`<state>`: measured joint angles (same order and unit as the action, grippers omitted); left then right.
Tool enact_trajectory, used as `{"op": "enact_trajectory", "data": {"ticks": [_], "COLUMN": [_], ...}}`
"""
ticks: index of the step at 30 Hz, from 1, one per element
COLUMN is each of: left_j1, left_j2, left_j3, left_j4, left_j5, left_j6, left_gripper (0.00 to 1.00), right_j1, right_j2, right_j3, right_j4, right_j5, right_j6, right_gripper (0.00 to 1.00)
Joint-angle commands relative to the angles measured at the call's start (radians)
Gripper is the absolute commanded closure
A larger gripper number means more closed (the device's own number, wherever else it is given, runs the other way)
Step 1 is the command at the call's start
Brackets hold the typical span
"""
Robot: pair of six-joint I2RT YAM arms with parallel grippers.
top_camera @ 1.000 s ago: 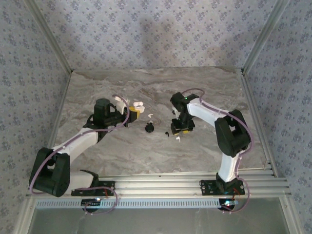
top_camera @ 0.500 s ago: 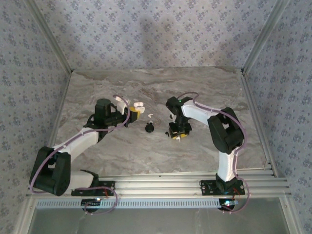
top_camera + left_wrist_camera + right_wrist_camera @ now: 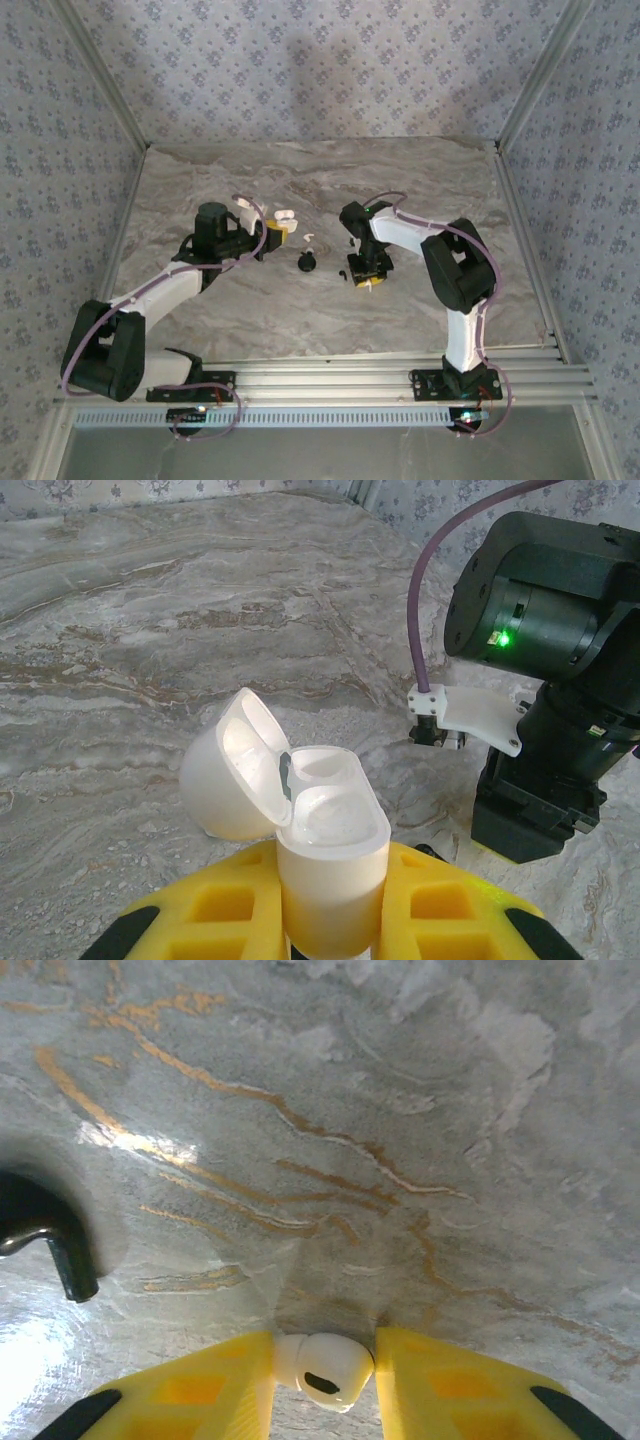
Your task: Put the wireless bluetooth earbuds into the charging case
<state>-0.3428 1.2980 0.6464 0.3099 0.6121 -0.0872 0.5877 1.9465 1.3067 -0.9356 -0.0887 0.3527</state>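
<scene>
Right gripper [image 3: 323,1362] is closed down narrow on a white earbud [image 3: 322,1368], and we see the rounded body pinched between the two yellow pads [image 3: 200,1388], its dark opening facing the wrist camera. From above, this gripper [image 3: 368,279] points down at the marbled tabletop [image 3: 250,180], right of the middle. We cannot tell whether the earbud touches the stone or sits just above it. Off to the left in the right wrist view lies a black earbud [image 3: 58,1243], a hooked little piece on the tabletop, apart from the gripper.

Our left gripper [image 3: 330,895] grips the white charging case [image 3: 330,835] by its lower body, with yellow pads [image 3: 445,905] pressed to either side. The case stands upright and its lid [image 3: 232,770] is swung open to the left on its hinge. Both wells that we can see inside look bare. In the overhead view the left gripper [image 3: 275,233] sits left of centre, well apart from the right one. The right arm [image 3: 540,680] shows beyond the case in the left wrist view, a green light on its housing.

Between the two grippers a small dark object [image 3: 306,263] rests on the tabletop; it is too small for us to read more.
</scene>
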Motion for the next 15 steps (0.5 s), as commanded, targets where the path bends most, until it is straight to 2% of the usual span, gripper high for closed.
{"op": "enact_trajectory", "data": {"ticks": [1, 9, 15], "left_j1": [-0.005, -0.007, -0.036], "left_j2": [0.006, 0.008, 0.037], "left_j3": [0.022, 0.022, 0.03], "left_j4": [0.013, 0.013, 0.036], "left_j5": [0.003, 0.003, 0.012], "left_j6": [0.015, 0.014, 0.014], "left_gripper": [0.89, 0.89, 0.89], "right_j1": [0.008, 0.01, 0.007], "right_j2": [0.025, 0.005, -0.105], "right_j3": [-0.016, -0.034, -0.104], "right_j4": [-0.012, 0.0, 0.107], "right_j5": [0.013, 0.036, 0.046], "right_j6": [0.024, 0.033, 0.064], "right_gripper": [0.67, 0.71, 0.72]}}
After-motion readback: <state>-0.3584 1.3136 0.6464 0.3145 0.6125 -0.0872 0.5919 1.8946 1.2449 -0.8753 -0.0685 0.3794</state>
